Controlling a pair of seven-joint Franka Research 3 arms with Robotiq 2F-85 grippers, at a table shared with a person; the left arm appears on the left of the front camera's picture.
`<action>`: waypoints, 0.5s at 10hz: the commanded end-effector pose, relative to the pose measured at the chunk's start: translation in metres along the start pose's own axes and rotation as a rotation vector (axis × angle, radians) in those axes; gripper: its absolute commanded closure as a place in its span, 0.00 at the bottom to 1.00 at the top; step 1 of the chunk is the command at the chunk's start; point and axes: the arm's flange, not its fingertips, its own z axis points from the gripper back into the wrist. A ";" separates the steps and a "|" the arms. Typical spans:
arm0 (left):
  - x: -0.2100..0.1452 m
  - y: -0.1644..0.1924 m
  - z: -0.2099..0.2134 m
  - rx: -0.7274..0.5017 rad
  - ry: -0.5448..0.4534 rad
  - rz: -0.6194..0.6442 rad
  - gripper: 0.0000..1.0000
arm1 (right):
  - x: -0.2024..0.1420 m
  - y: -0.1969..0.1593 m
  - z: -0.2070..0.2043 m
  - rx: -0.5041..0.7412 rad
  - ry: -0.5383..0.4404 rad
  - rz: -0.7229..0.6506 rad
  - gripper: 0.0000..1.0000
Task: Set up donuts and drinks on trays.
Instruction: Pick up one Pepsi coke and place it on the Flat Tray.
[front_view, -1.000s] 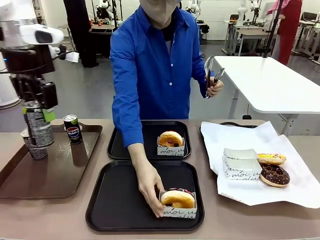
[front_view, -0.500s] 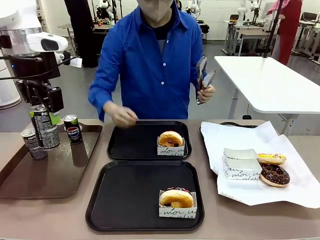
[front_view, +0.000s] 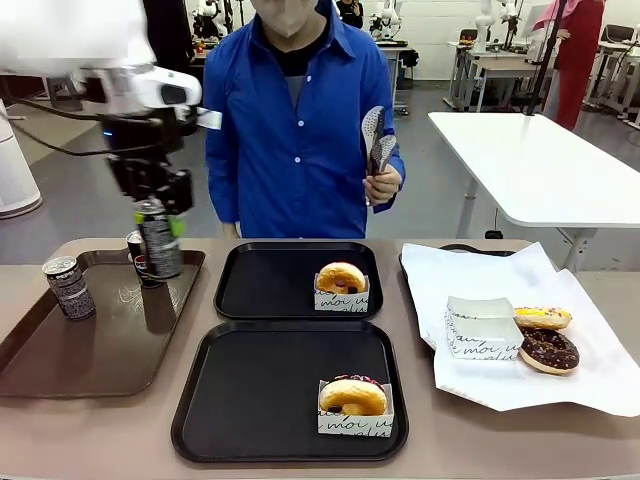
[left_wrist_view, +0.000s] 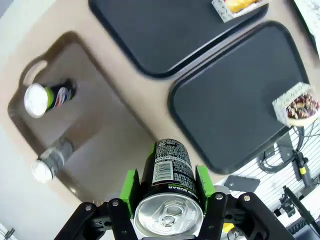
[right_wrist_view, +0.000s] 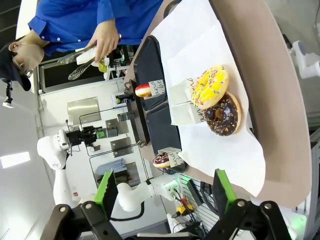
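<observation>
Now, the left gripper (left_wrist_view: 167, 186) is clamped on a drink can (left_wrist_view: 169, 167), with its green pads against both flanks just under the silver top. It holds the can upright above the brown tray's (front_view: 60, 350) far right corner. To do this well, I judge it should carry the can level over that tray's right rim to the black trays (front_view: 250, 400) just beside it. It should then set the can on bare plastic, away from each sleeved donut (front_view: 353, 397). The right gripper (right_wrist_view: 165, 195) hangs with jaws apart and empty, well off to the brown tray's right. A second can (front_view: 133, 243) on the brown tray is half hidden behind the held one. A third can (front_view: 68, 288) stands near its left rim. The held can's base clears the tray floor.
</observation>
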 end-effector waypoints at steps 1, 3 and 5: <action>0.066 -0.011 -0.010 0.081 0.057 0.014 0.43 | -0.001 -0.001 -0.001 0.014 0.001 0.010 0.00; 0.110 -0.017 -0.043 0.129 0.039 0.017 0.43 | -0.001 -0.001 -0.001 0.014 0.001 0.010 0.00; 0.127 -0.005 -0.081 0.105 -0.024 0.038 0.43 | -0.001 -0.001 -0.001 0.014 0.001 0.010 0.00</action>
